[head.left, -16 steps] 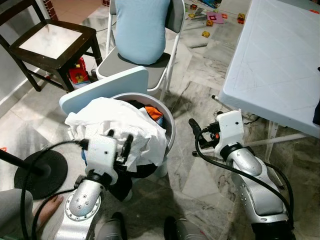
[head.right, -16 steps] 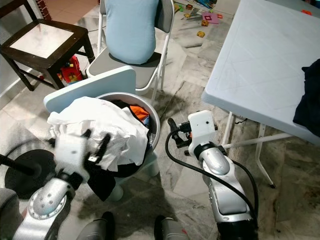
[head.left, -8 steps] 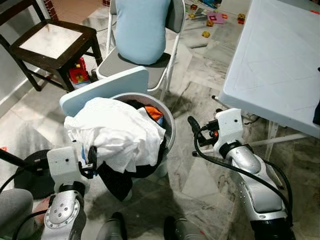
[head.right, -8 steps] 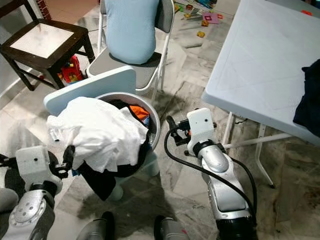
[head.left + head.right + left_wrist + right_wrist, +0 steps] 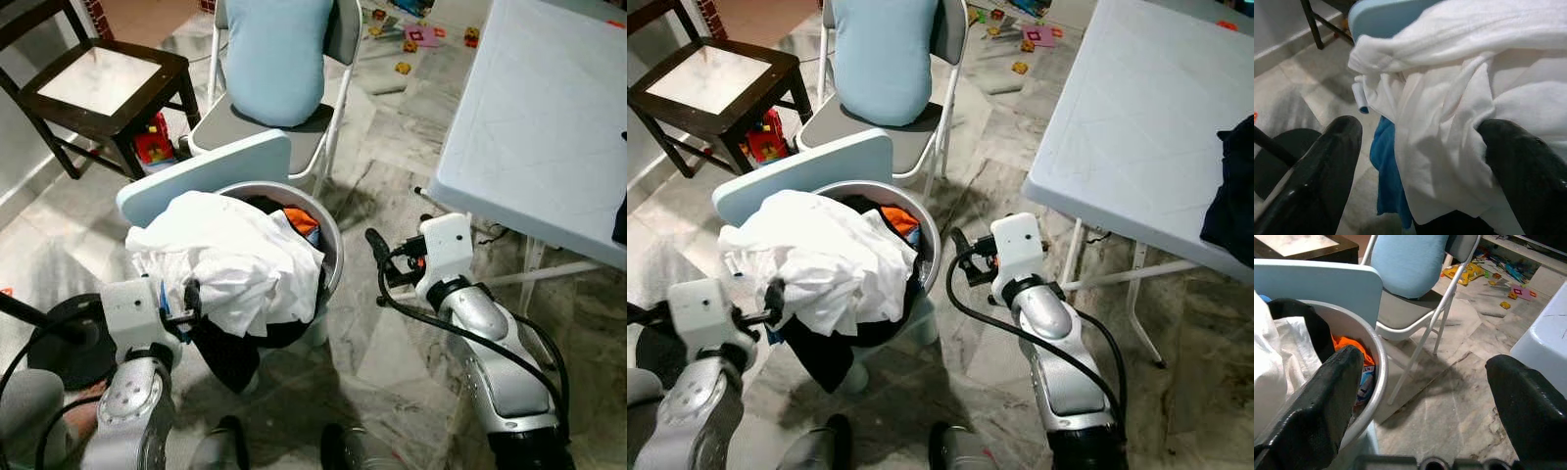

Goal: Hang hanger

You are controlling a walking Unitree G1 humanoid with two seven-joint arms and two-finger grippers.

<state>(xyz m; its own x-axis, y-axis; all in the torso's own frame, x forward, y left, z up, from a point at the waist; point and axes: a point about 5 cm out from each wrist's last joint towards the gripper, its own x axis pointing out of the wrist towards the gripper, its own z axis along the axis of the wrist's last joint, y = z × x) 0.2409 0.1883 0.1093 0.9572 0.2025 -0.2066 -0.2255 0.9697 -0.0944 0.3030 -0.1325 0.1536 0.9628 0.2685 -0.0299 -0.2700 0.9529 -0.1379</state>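
Grey floor tiles are seen under a basket (image 5: 331, 257) of white clothes (image 5: 230, 259), the wide-open, empty left fingers (image 5: 1327, 166) are nearest, and no hanger can be made out.

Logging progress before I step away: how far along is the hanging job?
Barely begun. Nothing looks hung. The left hand is open at the white garment heaped on the laundry basket, not gripping it. The right hand is open and holds nothing beside the basket. Grasping, lifting and hanging are all left.
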